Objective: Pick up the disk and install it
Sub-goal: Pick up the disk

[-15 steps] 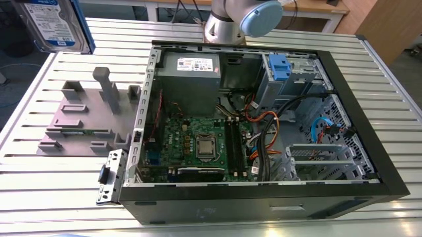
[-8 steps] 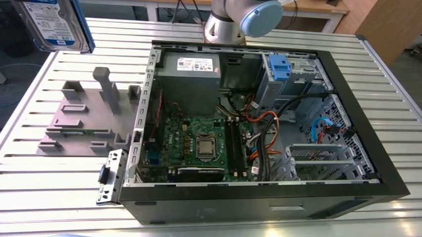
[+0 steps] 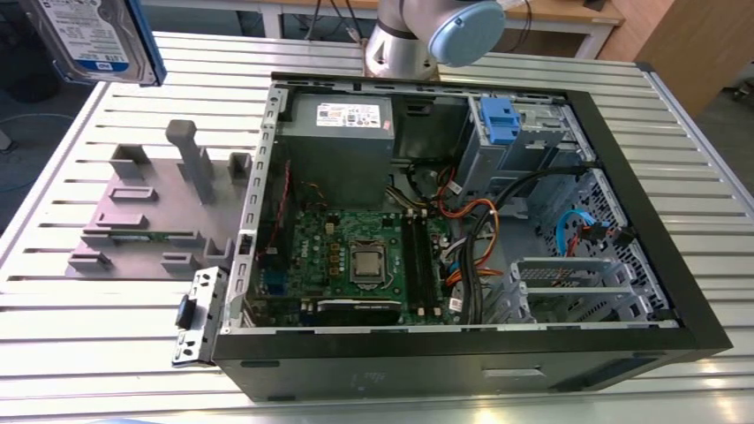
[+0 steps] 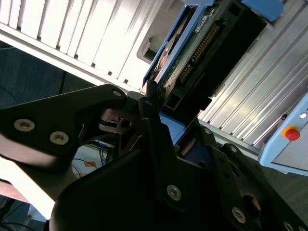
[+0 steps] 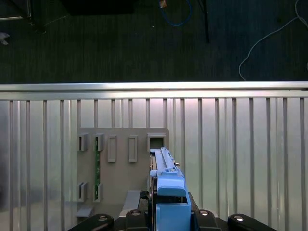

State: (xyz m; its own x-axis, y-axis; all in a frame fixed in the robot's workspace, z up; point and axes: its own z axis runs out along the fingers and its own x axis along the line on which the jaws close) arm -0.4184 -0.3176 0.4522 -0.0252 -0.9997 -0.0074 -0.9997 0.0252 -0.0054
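Note:
The disk [image 3: 101,40] hangs high above the table at the exterior view's far left, its white-and-blue label facing the camera and a blue bracket along its edge. In the first wrist view the disk [image 5: 166,185] is edge-on, and my gripper [image 5: 166,217] is shut on it above the grey stand [image 5: 120,163]. In the second wrist view the disk [image 4: 192,53] shows its green circuit board side, with the gripper [image 4: 168,122] clamped on its blue-framed end.
The grey stand [image 3: 154,212] with upright posts sits on the slatted metal table [image 3: 106,300]. To its right lies the open computer case [image 3: 659,221], with a motherboard [image 3: 353,256], cables and a blue-tabbed drive bay [image 3: 501,119]. The arm's base [image 3: 407,40] stands behind the case.

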